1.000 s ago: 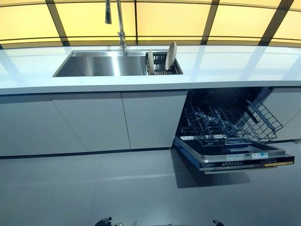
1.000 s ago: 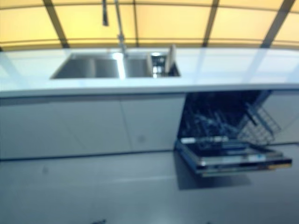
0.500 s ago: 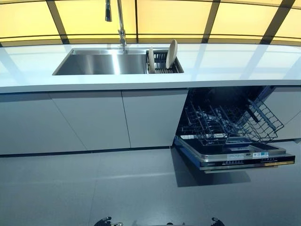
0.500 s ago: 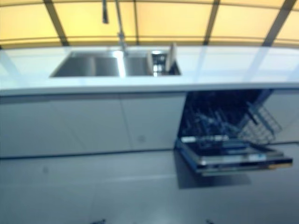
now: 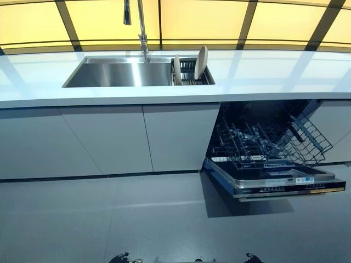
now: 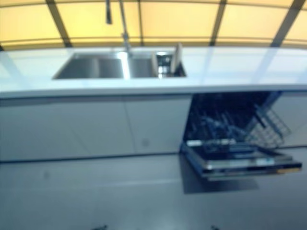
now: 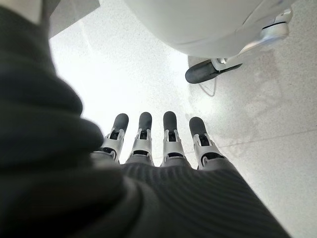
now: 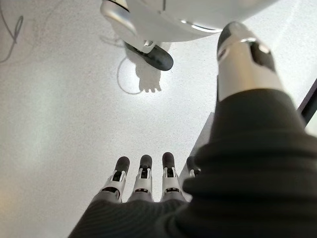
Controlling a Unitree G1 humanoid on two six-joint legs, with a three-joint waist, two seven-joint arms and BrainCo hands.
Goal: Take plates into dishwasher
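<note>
Wrist views show hands: left hand [image 7: 163, 148], right hand [image 8: 143, 186] straight-fingered, empty | plates [image 5: 201, 62] racked in sink [image 5: 118, 74]

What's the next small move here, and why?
Probably step toward the sink: the plates stand in the rack there, the dishwasher is open, and the left hand and right hand hang open, empty, over the floor.

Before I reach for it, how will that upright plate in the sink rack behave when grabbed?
The plate looks stiff and glazed, so probably slick and breakable if knocked on the steel sink. It stands on edge, leaning in the rack, so a sideways push would likely tip it. Both hands, left and right, are open and empty.
</note>
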